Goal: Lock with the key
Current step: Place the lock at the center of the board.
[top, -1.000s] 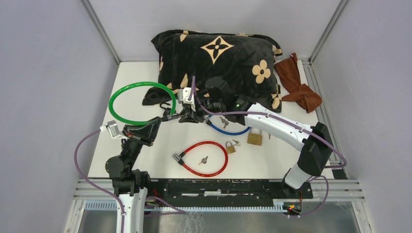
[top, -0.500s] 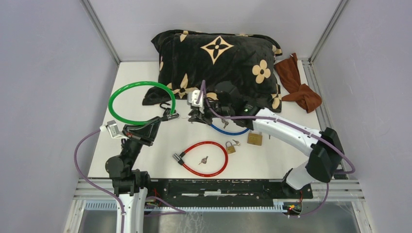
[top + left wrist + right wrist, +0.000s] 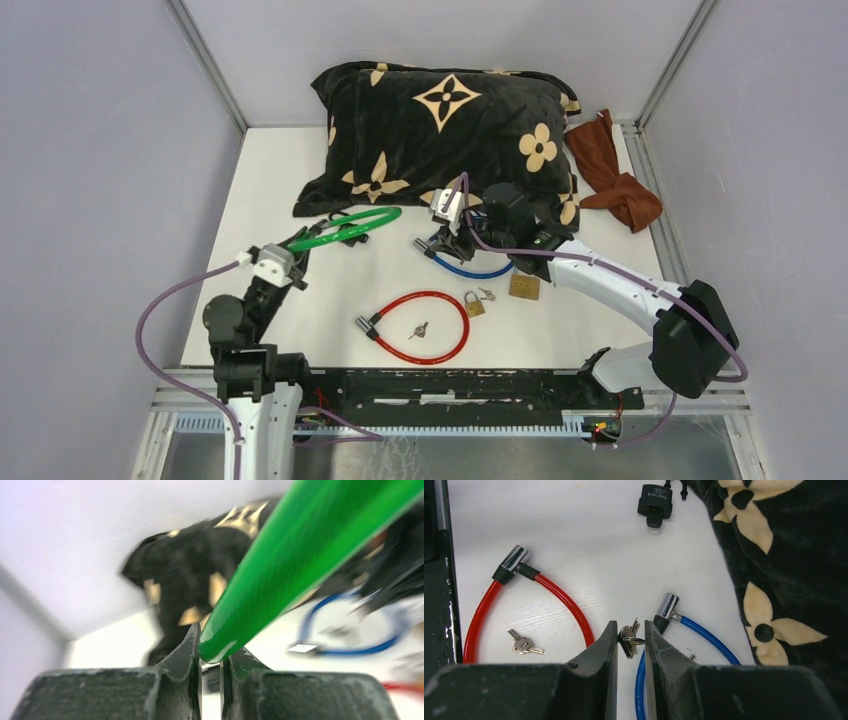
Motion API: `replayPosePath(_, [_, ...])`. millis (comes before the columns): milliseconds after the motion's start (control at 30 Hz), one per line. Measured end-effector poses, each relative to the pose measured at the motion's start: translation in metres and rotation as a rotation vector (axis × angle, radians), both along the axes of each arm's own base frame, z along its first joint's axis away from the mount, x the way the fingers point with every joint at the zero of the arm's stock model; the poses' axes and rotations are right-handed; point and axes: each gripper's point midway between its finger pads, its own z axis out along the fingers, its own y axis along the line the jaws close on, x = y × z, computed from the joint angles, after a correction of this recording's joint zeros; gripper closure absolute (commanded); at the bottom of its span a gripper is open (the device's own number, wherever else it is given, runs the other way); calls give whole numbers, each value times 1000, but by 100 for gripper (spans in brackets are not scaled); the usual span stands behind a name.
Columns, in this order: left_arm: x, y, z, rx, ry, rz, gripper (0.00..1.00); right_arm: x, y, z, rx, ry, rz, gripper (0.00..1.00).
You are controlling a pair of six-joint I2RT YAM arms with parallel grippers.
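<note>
Right hand (image 3: 631, 625) pinching keys (image 3: 628, 641), white table (image 3: 574, 545)

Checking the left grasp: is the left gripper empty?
No, the left gripper is shut on the green cable lock, pinched between its fingers.

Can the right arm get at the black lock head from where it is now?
Probably yes. The right gripper, seemingly shut on the keys, faces the black lock head across bare table. The pillow lies off to the side, and the left gripper holds the green cable up.
</note>
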Motion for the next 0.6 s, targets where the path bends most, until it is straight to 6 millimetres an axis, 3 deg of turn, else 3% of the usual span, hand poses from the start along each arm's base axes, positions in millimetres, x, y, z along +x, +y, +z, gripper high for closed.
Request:
replayPosePath(100, [23,28,-22,380,-3,146,98,-1,-1,1,18,-7,-8,100])
replayPosePath(233, [52,77,-110,827,249,245,98,-3,-4,-3,31,1,-23,100])
replayPosePath(367, [49,108,-184,1105,479,209,98,-4,-3,-6,51,20,-39,100])
replayPosePath(467, [50,122,-203,1211,517,226,98,-4,5,-5,88,45,-38,100])
replayPosePath(600, [56,135,-202,1317,453,298,98,-2,20,-14,119,89,-40,100])
